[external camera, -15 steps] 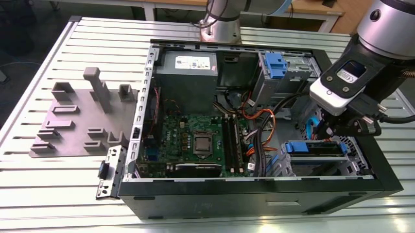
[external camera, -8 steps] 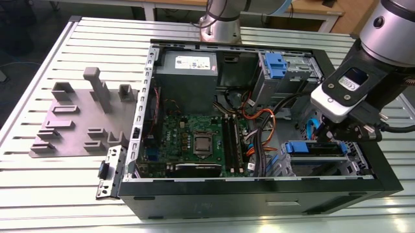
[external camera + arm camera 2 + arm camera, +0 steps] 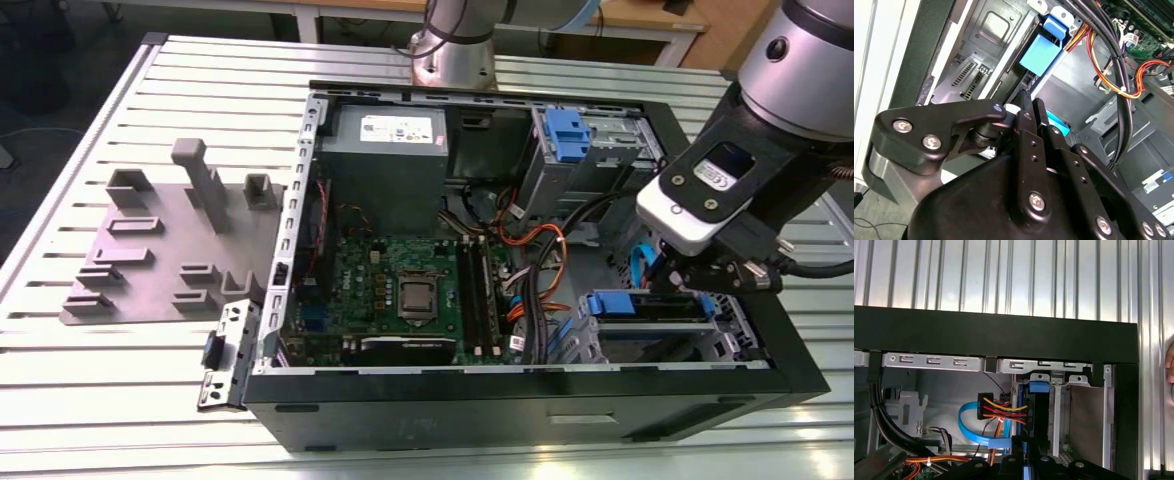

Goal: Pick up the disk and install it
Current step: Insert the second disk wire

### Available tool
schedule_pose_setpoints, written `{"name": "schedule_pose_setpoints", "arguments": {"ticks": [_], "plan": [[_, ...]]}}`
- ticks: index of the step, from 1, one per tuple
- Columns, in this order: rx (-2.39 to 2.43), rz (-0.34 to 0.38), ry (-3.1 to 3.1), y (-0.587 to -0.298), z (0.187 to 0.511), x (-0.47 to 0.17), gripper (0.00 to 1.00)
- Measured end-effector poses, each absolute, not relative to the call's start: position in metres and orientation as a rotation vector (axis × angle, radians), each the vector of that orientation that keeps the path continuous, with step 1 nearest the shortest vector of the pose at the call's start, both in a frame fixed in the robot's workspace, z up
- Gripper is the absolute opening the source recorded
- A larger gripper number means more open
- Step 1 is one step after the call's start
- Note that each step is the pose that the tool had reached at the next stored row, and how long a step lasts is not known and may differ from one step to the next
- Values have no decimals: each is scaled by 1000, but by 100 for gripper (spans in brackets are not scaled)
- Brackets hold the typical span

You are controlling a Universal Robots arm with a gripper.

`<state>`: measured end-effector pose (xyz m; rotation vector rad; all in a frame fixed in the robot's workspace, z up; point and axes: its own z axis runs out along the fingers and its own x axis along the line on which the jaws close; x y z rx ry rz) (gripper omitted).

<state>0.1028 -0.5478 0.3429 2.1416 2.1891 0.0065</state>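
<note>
In the exterior view, the open black computer case (image 3: 534, 400) fills the lower middle of the frame on the ribbed metal surface (image 3: 80, 400). At lower right the pincer (image 3: 705, 282) hangs inside the case just above the drive bay, where the disk (image 3: 650, 306) sits with its blue carrier frame showing. I cannot tell whether the pincer is apart or clamped; in the second wrist view its black fingers (image 3: 1026, 107) lie close together near a blue part. Left of centre lies the green motherboard (image 3: 400, 290), with a grey fixture block (image 3: 160, 240) at middle left. The grey power supply (image 3: 384, 140) stands at upper centre.
</note>
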Motion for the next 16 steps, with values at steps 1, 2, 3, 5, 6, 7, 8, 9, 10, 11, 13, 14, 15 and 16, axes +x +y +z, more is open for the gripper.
{"name": "schedule_pose_setpoints", "arguments": {"ticks": [1,2,3,5,6,7,8,9,10,11,13,14,15,16], "plan": [[2142,7,2189,-548,343,103,16],[2142,7,2189,-549,342,103,16],[2142,7,2188,-549,342,103,16],[2143,7,2188,-549,342,103,16],[2142,7,2188,-550,341,103,16],[2143,7,2188,-550,341,103,16],[2143,7,2188,-550,341,103,16],[2142,6,2188,-551,340,103,16],[2142,7,2188,-551,340,103,16],[2142,7,2188,-551,340,103,16],[2142,7,2188,-552,339,103,16],[2142,7,2188,-552,339,103,16],[2142,6,2188,-552,339,103,16],[2142,6,2189,-553,339,103,16]]}}
